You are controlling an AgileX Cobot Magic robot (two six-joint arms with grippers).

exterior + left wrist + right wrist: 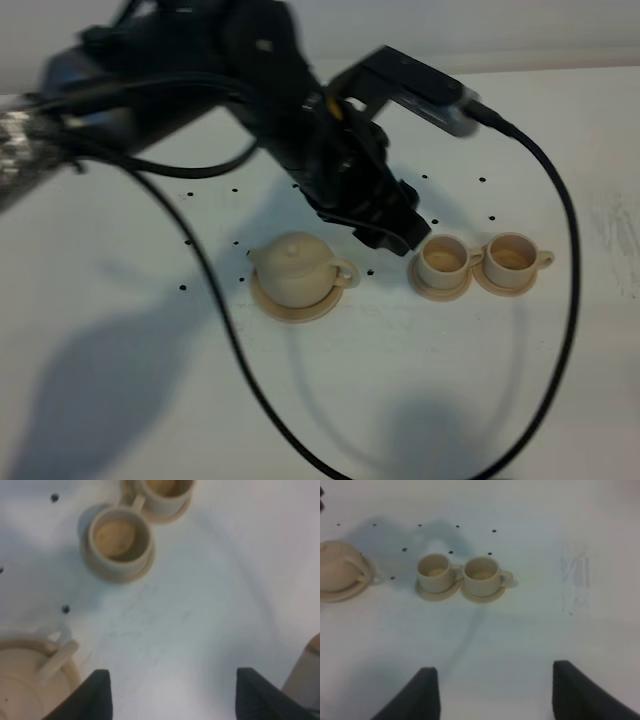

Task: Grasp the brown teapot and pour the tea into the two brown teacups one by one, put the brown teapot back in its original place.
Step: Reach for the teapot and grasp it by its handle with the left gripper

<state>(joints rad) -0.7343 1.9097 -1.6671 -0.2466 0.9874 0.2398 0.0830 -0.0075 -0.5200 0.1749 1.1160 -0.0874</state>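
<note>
The brown teapot (297,266) stands upright, lid on, on its wide saucer (322,306), the original place. To its right stand the two brown teacups (443,259) (513,256), each on a small saucer. My left gripper (395,232) hovers between teapot and near cup, open and empty. In the left wrist view its open gripper (172,697) is above bare table, beside the teapot handle (56,660), with a cup (118,538) ahead. My right gripper (495,695) is open and empty, far from the cups (435,569) (481,573) and teapot (338,570). Cup insides look tan; tea cannot be told.
The white table (400,400) has small black dots (183,288) around the tea set. A black cable (570,300) loops from the left arm's camera around the right of the cups and down to the front edge. The right arm is outside the exterior view.
</note>
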